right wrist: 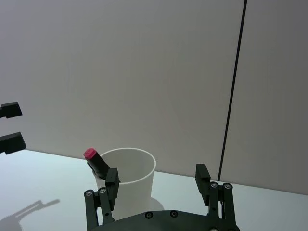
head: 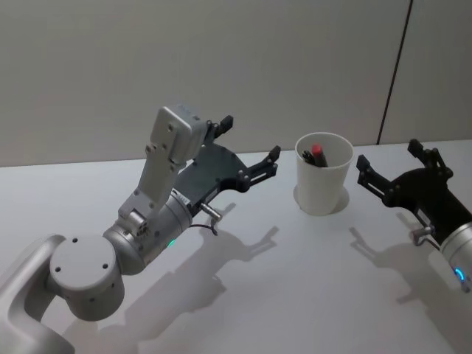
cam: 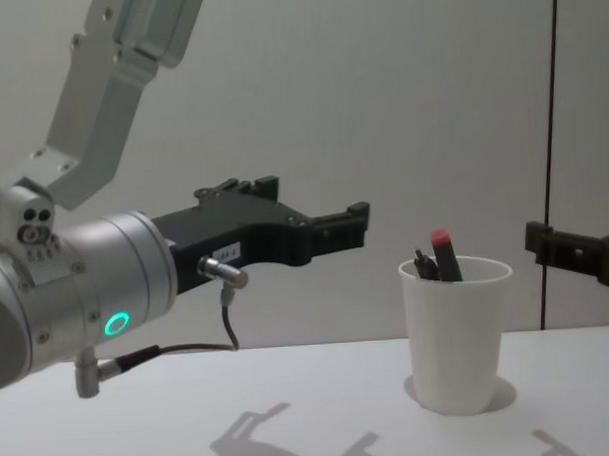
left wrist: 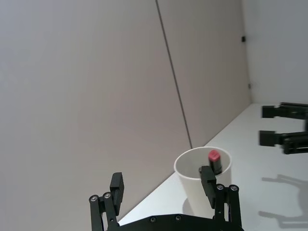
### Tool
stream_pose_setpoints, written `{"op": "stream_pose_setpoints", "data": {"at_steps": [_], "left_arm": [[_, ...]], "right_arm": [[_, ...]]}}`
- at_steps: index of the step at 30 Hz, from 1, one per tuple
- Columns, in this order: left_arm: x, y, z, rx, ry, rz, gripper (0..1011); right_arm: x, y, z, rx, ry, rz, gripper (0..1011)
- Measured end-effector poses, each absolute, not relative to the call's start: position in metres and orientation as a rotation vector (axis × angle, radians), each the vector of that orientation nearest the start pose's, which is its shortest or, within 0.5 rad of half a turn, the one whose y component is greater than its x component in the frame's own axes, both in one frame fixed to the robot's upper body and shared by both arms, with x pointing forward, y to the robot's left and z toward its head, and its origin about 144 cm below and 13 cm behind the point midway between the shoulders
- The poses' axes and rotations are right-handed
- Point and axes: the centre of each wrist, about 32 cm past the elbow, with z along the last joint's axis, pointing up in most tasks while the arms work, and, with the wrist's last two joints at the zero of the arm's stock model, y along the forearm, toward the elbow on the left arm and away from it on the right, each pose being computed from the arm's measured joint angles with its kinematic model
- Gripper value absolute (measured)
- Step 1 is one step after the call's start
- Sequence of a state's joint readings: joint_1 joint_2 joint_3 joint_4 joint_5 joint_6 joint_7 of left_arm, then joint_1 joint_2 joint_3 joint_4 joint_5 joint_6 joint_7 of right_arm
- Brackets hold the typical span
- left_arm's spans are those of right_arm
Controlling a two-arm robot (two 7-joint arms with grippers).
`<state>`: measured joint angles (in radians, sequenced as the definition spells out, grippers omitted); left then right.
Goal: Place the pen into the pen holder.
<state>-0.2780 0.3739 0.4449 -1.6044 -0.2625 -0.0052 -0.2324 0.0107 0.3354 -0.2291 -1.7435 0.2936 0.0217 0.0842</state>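
Note:
The pen holder (head: 323, 177) (cam: 456, 333) (left wrist: 204, 175) (right wrist: 127, 180), a white paper cup, stands upright on the table. A black pen with a red cap (head: 318, 154) (cam: 445, 253) (left wrist: 214, 161) (right wrist: 96, 161) leans inside it, its tip poking above the rim; a second dark pen tip (cam: 424, 265) sits beside it. My left gripper (head: 251, 144) (cam: 314, 213) (left wrist: 166, 190) hovers open to the left of the cup, holding nothing. On the cup's right, my right gripper (head: 389, 164) (right wrist: 156, 180) is open and empty too.
The white table (head: 280, 280) runs flat around the cup. A grey wall with a dark vertical seam (head: 394, 70) stands behind it.

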Motion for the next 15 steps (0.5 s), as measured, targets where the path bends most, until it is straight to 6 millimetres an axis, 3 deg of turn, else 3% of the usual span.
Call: {"op": "stream_pose_setpoints", "data": {"at_steps": [15], "left_arm": [[0.4941,0.1989,1.2064,0.054,-0.261,1.086,1001]], "right_arm": [[0.4433,-0.2374,1.1888,0.025,-0.075,-1.231,1002]]}}
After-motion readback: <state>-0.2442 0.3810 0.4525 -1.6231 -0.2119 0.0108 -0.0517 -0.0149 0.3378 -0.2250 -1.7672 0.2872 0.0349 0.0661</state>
